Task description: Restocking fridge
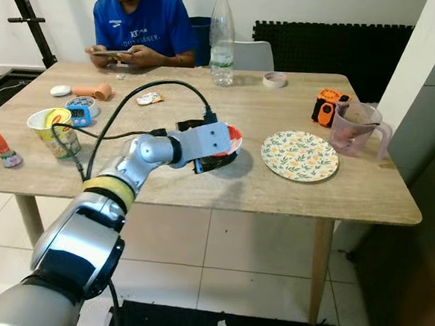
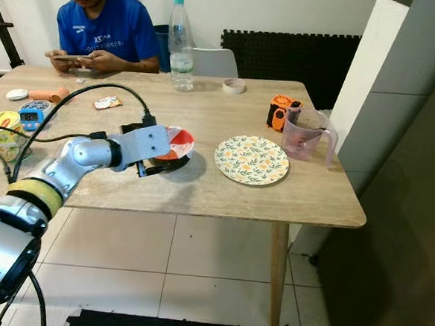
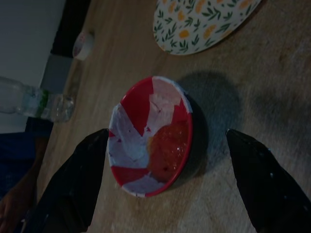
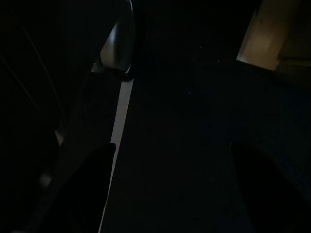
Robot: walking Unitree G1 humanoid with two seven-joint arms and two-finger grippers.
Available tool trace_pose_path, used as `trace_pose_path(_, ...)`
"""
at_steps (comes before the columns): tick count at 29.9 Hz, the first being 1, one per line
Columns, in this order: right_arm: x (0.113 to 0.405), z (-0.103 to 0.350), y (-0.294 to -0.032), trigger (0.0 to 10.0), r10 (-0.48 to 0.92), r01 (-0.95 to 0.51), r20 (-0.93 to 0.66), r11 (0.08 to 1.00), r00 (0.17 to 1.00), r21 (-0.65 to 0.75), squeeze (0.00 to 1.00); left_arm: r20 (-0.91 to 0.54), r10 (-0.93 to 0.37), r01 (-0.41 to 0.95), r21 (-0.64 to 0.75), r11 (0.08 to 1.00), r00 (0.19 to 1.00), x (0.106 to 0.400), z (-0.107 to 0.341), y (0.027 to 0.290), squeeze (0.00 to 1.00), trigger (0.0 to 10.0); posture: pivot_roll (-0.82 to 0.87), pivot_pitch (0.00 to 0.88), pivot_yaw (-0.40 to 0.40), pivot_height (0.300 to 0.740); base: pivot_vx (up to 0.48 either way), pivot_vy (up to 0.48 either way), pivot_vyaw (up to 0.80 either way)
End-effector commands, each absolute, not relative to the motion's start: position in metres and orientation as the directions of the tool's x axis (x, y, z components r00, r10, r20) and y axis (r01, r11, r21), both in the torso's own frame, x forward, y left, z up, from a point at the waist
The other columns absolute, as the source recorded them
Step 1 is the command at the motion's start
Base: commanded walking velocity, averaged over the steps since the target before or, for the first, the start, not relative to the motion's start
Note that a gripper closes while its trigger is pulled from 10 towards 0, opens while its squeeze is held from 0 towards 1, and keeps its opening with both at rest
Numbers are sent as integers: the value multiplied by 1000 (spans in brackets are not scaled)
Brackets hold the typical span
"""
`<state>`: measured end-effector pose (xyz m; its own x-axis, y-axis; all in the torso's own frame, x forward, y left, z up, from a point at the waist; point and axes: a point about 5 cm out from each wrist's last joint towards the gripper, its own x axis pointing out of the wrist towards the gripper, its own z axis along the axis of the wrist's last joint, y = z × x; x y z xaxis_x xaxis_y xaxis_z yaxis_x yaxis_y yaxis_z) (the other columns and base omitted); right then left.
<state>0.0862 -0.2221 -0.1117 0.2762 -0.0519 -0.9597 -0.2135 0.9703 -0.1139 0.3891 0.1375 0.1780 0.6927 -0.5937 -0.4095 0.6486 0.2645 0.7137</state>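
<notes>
As our left claw point(image 3: 163, 184) hangs spread above and short of the red bowl point(image 3: 150, 155) on the worktop point(image 1: 275, 189), closing off-centre could tip it and spill its contents.

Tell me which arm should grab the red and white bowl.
Left. The left gripper is open, fingers still above and short of the red and white bowl; the right arm hangs idle in shade.

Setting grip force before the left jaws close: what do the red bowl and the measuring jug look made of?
Red bowl: seemingly glossy melamine or plastic, with a thin rim and printed red-and-white patches; ceramic is possible. Measuring jug: translucent pinkish plastic, the table showing through its wall. The left gripper is still above the bowl, jaws open.
</notes>
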Motion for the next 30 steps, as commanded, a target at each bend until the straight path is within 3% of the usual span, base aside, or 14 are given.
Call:
trace_pose_path(1, 85, -111, -225, 10000, -62, -213, -958, 969, 279, -125, 0, -452, -560, 650, 727, 221, 695, 391, 173, 133, 0, 10000, -49, 32, 51, 740, 0, 0, 0)
trace_pose_path(15, 81, -111, -230, 10000, -75, -209, -959, 969, 275, -135, 0, -491, -470, 627, 756, 188, 733, 391, 154, 135, 0, 10000, -73, 39, 50, 740, 0, 0, 0)
trace_pose_path(30, 79, -111, -230, 10000, -77, -209, -958, 968, 275, -138, 0, -514, -476, 654, 733, 187, 713, 385, 136, 126, 0, 10000, -84, 59, 48, 740, 0, 0, 0)
